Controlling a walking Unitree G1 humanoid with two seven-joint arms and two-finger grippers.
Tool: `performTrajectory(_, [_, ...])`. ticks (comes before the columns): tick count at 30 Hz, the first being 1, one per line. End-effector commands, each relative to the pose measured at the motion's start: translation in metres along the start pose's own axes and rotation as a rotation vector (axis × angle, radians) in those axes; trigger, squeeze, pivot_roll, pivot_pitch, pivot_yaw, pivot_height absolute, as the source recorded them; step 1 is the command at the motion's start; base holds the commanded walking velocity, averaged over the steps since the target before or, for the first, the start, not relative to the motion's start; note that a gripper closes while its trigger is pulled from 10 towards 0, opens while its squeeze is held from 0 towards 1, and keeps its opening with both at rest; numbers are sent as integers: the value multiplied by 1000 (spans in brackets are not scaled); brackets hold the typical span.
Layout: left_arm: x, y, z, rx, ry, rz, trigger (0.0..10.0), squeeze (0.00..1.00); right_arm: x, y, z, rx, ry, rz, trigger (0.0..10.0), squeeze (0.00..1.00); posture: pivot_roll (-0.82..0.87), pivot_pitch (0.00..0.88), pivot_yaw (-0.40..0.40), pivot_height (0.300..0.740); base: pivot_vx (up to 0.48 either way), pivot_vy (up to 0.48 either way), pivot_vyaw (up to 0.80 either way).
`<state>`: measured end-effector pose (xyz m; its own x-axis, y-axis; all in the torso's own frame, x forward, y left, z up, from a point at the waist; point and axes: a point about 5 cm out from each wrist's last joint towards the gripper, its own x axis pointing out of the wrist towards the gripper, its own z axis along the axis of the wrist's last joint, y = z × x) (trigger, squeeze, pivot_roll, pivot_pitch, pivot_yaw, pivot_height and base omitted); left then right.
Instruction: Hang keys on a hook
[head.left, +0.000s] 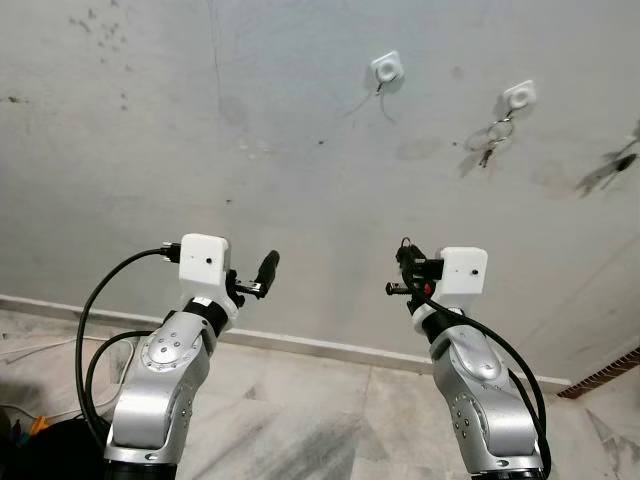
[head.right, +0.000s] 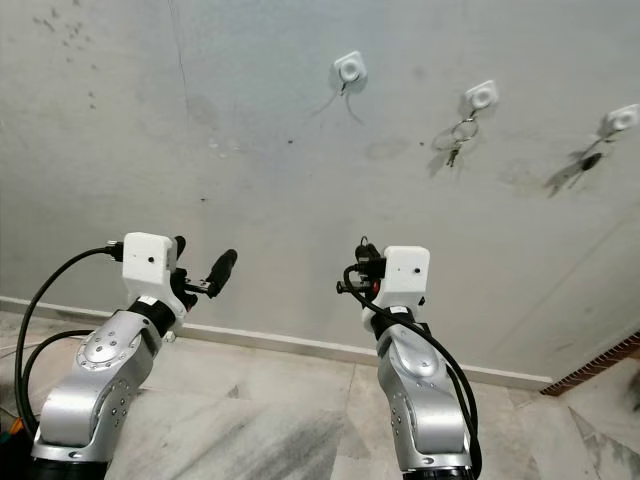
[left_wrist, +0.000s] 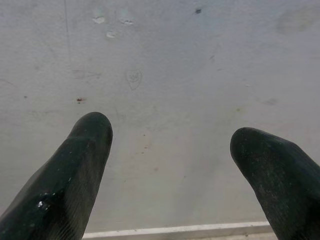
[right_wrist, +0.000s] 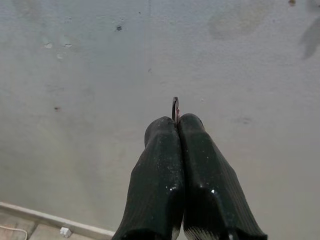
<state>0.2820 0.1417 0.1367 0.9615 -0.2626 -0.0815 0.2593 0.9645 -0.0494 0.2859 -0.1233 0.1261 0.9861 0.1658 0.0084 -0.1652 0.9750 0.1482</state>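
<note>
Right gripper (right_wrist: 178, 122) pinched tight on a key ring (right_wrist: 175, 107) poking just past the tips — ready for the empty hook (head.left: 387, 69) well above. Left gripper (left_wrist: 170, 150) spread, holding nothing.

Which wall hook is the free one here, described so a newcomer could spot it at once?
On the grey wall above both raised arms, a row of small white hooks runs across the upper right. The free hook is the leftmost and highest, roughly above the right gripper. Unlike the next hook, which carries a key bunch, nothing hangs from it.
</note>
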Motion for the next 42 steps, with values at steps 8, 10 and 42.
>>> performTrajectory(8, [-2,-7,1,-2,-6,-31,10000,0,-2,-8,-1,-2,3,-31,10000,0,208,24,-110,740,384,0,0])
performTrajectory(10, [-2,-8,0,-3,-3,-34,10000,0,-2,-8,-3,-2,6,-32,10000,0,208,24,-109,740,386,0,0])
performTrajectory(42, [-16,-11,3,33,-35,-51,10000,0,-5,1,-5,-35,12,46,10000,0,222,32,-126,740,256,0,0])
